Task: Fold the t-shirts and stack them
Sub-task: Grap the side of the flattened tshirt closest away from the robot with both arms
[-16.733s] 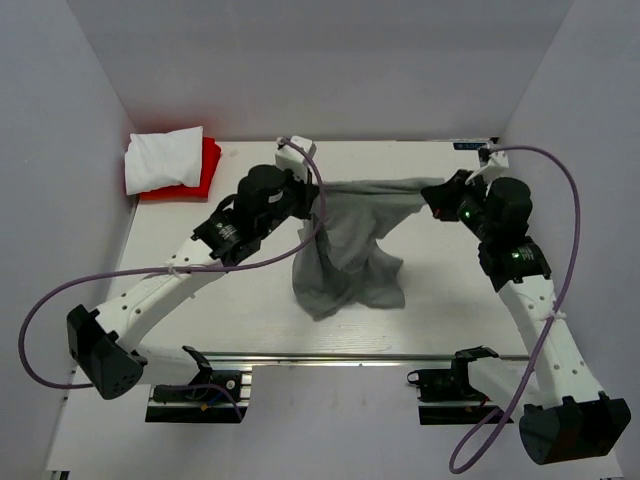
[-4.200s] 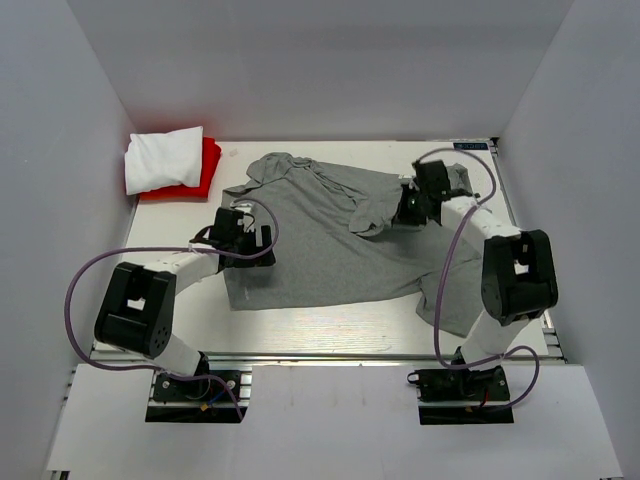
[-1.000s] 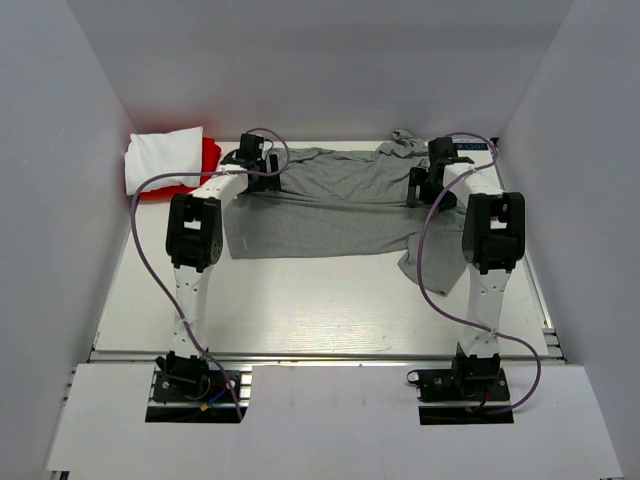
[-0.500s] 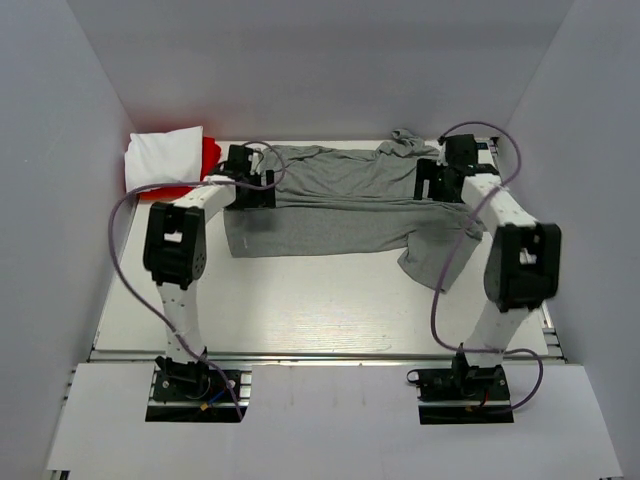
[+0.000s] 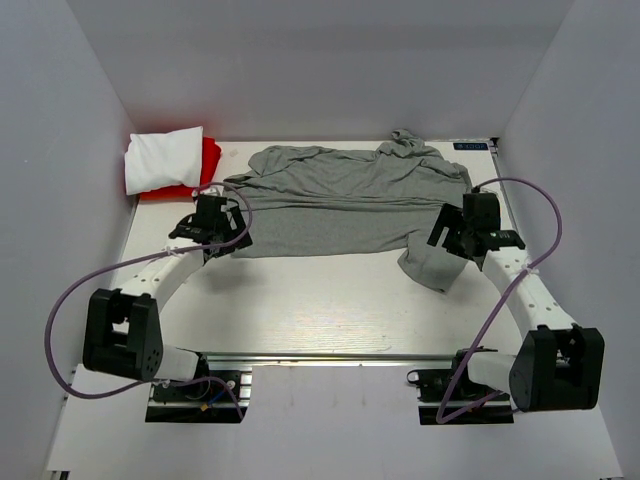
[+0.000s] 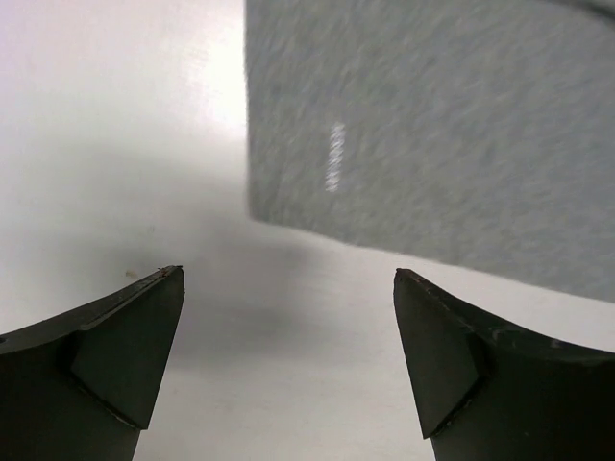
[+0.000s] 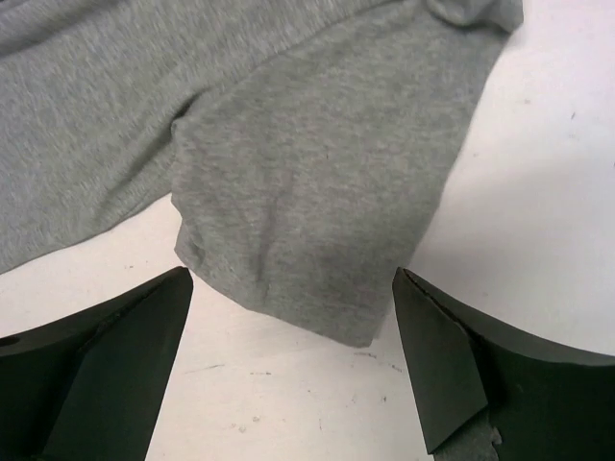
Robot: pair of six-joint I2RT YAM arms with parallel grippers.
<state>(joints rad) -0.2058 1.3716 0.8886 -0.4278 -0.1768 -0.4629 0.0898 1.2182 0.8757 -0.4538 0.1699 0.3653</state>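
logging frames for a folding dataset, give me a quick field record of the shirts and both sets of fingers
grey shirt: spread flat across far half of the table, creased lengthwise, one sleeve poking toward the near right
white shirt: folded, on top of the red shirt, far left corner
left fingers: open, empty, over bare table by the grey shirt's near left corner
right fingers: open, empty, above the sleeve
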